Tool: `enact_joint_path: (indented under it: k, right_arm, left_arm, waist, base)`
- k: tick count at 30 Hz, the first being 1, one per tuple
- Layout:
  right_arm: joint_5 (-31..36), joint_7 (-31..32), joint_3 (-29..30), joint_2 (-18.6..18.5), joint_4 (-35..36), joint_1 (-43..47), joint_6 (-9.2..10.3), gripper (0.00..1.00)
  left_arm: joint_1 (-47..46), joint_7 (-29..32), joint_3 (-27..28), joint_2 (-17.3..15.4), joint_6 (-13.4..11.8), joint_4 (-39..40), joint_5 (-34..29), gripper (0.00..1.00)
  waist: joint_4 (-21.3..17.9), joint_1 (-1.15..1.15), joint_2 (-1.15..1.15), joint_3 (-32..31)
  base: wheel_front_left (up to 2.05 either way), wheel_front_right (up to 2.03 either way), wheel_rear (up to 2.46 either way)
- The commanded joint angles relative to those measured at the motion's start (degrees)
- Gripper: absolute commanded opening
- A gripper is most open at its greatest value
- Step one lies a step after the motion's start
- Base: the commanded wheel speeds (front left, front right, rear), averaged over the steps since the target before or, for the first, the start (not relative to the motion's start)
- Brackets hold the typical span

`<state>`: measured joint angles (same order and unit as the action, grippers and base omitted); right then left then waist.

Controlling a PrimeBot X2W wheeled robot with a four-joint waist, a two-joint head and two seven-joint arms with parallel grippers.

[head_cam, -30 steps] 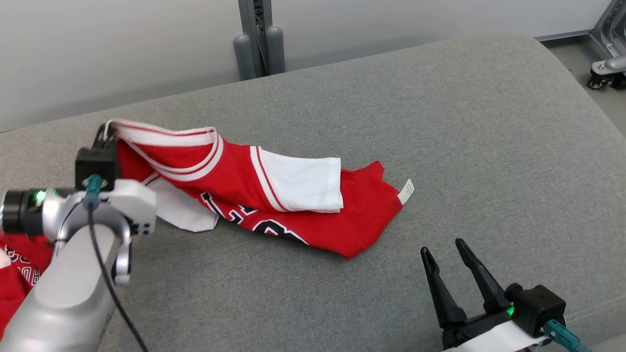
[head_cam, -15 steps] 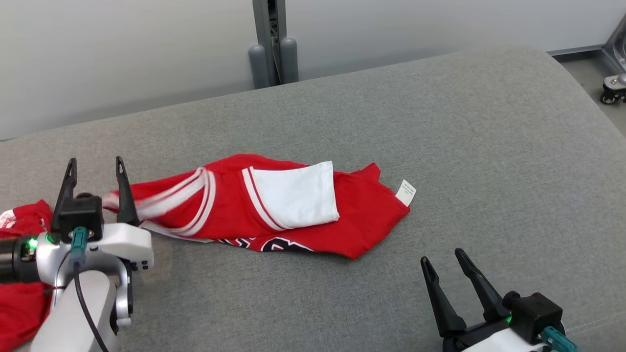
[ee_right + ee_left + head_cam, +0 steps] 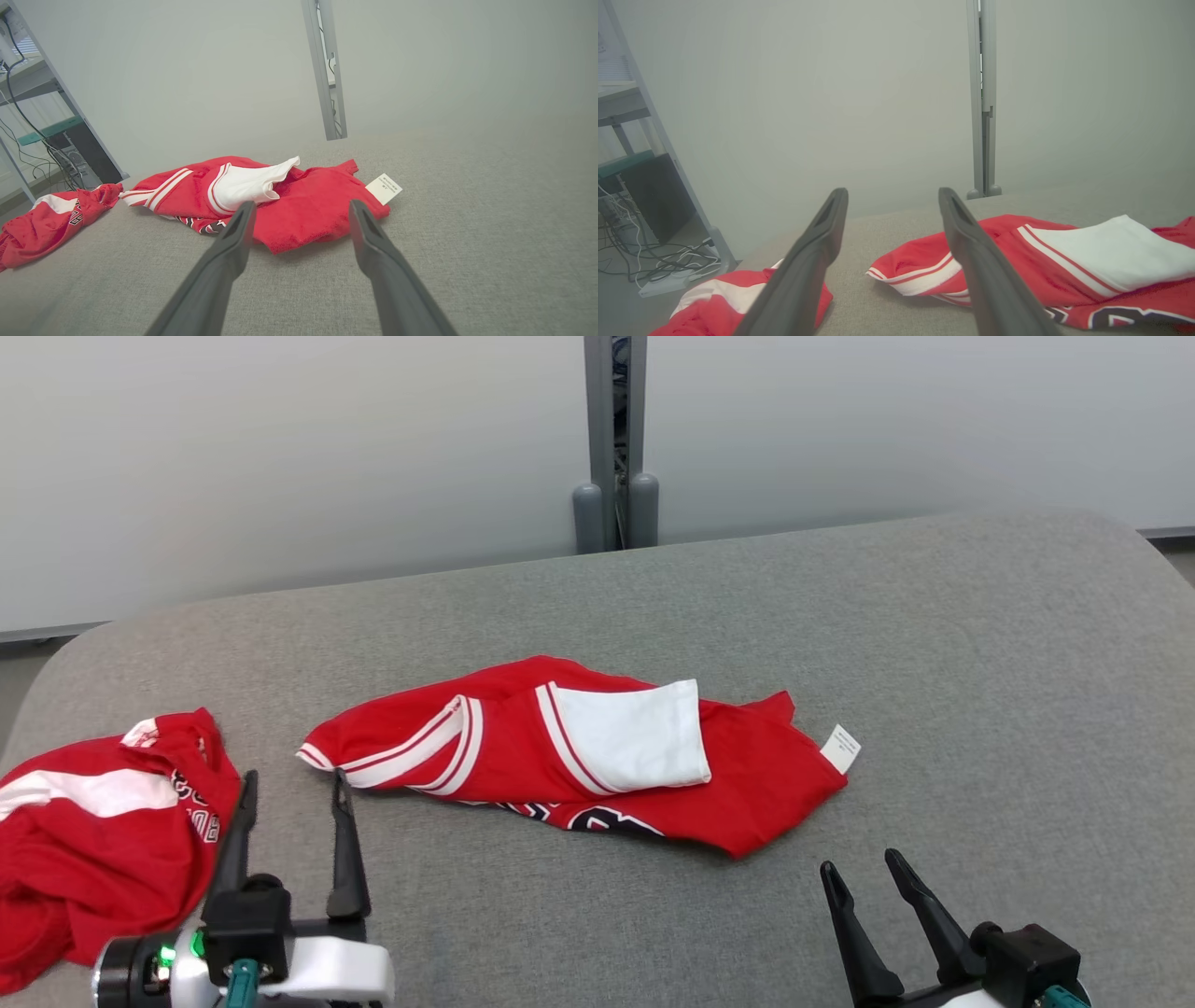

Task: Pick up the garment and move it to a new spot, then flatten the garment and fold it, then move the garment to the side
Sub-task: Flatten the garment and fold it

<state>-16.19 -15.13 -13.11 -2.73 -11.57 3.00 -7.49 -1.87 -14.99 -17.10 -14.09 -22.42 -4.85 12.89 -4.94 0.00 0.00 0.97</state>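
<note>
A red garment (image 3: 747, 775) with white striped trim, a white panel and a white tag lies crumpled in the middle of the grey cushion (image 3: 934, 644); the wrist views show it too (image 3: 1008, 280) (image 3: 303, 205). My left gripper (image 3: 293, 786) (image 3: 893, 200) stands open at the lower left, its fingertips just short of the garment's striped left end and holding nothing. Open and empty as well, my right gripper (image 3: 861, 874) (image 3: 300, 207) sits at the lower right, a little in front of the garment's right end.
A second red and white garment (image 3: 103, 821) lies bunched at the cushion's left edge. Behind the cushion stand a pale wall and a grey metal post (image 3: 614, 439). A shelf frame and cables (image 3: 649, 261) stand on the floor off to the left.
My left gripper has opened and let go of the garment's striped end, which dropped flat onto the cushion, and it drew back toward me. The head camera has also shifted.
</note>
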Motion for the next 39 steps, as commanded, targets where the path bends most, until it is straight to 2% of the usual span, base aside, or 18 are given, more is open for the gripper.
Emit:
enact_joint_path:
  k: [1,9,14,29,32,36,39]
  right_arm:
    - [-0.66,-0.05,0.64,-0.33,-0.32,0.67,-0.01,1.0]
    - [-2.26,-0.06,1.73,-0.31,-2.21,0.84,-0.01,1.0]
    - [-2.52,-0.06,2.18,-0.32,-3.41,0.95,-0.01,1.0]
    - [-1.36,-0.05,2.47,-0.33,-4.96,1.53,-0.01,1.0]
    - [-0.58,-0.05,2.85,-0.34,-7.34,1.13,-0.01,1.0]
    - [1.68,-0.05,3.54,-0.36,-15.39,-1.74,-0.01,1.0]
    - [0.88,-0.05,3.55,-0.3,-21.63,-4.76,-0.01,1.0]
  left_arm:
    - [1.79,-0.25,-0.5,0.54,-0.08,1.51,-1.12,1.0]
    - [5.97,-0.25,-1.8,3.06,1.05,3.79,-2.2,1.0]
    - [7.49,-0.25,-0.63,4.81,2.16,3.01,-2.14,1.0]
    - [11.09,-0.25,2.96,8.6,6.26,-0.39,-4.02,1.0]
    - [10.66,-0.25,3.13,9.15,7.18,-0.88,-4.52,1.0]
    - [10.03,-0.25,3.08,9.75,8.29,-1.34,-5.14,1.0]
    - [9.37,-0.25,2.85,10.04,9.28,-1.69,-5.6,1.0]
  waist:
    - [1.92,0.0,0.0,-1.12]
    - [4.94,0.0,0.0,-2.08]
    - [6.34,0.0,0.0,-2.54]
    - [7.06,0.0,0.0,-2.86]
    - [7.35,0.0,0.0,-2.83]
    - [8.15,0.0,0.0,-2.54]
    - [9.2,0.0,0.0,-1.97]
  base:
    - [0.0,0.0,0.0]
    - [0.0,0.0,0.0]
    - [0.0,0.0,0.0]
    - [0.0,0.0,0.0]
    - [0.0,0.0,0.0]
    - [0.0,0.0,0.0]
    - [0.0,0.0,0.0]
